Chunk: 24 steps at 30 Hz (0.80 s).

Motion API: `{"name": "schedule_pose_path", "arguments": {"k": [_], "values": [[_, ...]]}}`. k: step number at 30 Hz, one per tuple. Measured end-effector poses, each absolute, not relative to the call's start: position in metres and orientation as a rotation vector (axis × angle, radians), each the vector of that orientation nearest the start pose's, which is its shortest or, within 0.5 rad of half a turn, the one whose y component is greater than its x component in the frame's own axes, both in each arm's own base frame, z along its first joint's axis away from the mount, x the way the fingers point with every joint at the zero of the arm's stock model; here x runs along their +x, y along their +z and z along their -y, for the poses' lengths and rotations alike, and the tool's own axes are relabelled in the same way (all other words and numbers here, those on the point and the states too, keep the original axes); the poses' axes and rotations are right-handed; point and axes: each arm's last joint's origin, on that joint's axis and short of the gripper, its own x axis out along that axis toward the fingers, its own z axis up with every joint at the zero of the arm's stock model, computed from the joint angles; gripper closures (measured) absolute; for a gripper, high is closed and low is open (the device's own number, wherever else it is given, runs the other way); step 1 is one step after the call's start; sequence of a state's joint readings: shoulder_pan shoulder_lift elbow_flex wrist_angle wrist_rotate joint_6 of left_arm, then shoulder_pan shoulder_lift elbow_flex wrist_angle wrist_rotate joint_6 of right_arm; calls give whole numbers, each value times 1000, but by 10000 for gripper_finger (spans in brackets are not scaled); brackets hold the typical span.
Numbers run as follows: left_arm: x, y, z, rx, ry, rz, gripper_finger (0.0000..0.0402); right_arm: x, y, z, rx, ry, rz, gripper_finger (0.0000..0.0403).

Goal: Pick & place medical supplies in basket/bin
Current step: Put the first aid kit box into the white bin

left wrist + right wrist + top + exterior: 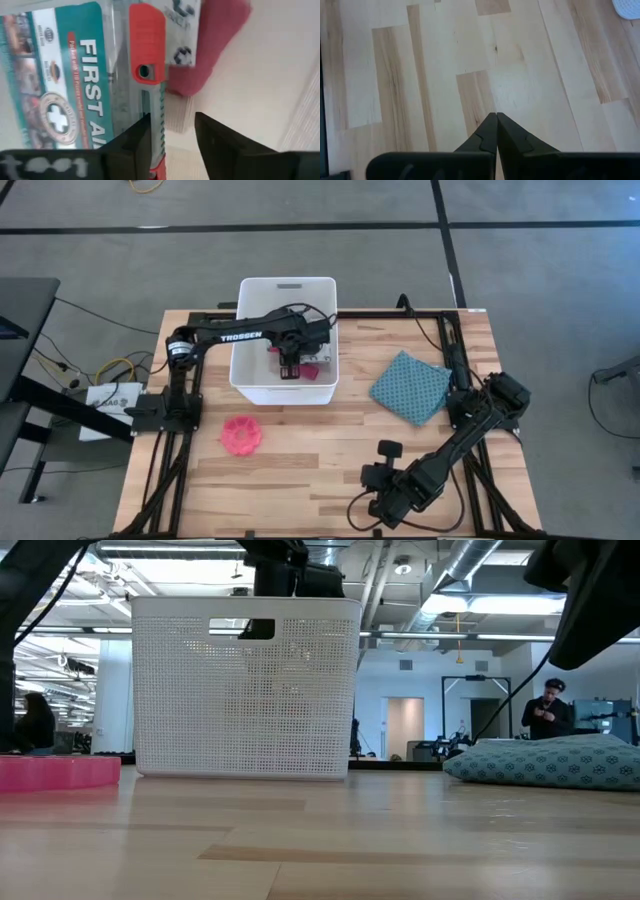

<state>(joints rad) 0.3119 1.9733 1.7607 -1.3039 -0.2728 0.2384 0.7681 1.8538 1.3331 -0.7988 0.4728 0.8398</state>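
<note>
Wooden table (pixel 330 450) bears white bin (pixel 253 380); person (pixel 547 706) beyond.

White perforated-wall tub (pixel 255 330), handle slot at far end, stood upright at counter's far-left centre. Inside it: teal "FIRST AID" packet (pixel 60 80) w/ orange-red clip, lying flat; white black-patterned pouch (pixel 182 30) beside it; magenta flat piece (pixel 312 370) partly under those. Pink spiky disc (pixel 241 434) lay flat on counter, near tub's front.
</note>
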Motion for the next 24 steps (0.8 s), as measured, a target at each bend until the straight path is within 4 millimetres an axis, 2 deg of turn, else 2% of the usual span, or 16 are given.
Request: {"name": "schedule_pose_path", "arguments": {"k": [4, 9, 12, 16, 19, 22, 24], "values": [[364, 266, -125, 96, 248, -1512, 251, 268, 197, -240, -15, -204, -1056, 403], [371, 263, -124, 6, 189, -1460, 246, 268, 197, -240, -15, -204, -1056, 403], [371, 255, -125, 54, 194, -1517, 246, 267, 197, -241, -16, -203, -1056, 403], [369, 260, -131, 124, 250, -1521, 247, 267, 197, -241, -17, -200, -1056, 403], [367, 267, -132, 70, 284, -1517, 247, 267, 197, -241, -18, -200, -1057, 403], [369, 265, -131, -34, 214, -1488, 247, 267, 197, -241, -25, -196, -1058, 403], [370, 258, -129, 19, 209, -1547, 247, 266, 196, -241, -26, -197, -1059, 403]]}}
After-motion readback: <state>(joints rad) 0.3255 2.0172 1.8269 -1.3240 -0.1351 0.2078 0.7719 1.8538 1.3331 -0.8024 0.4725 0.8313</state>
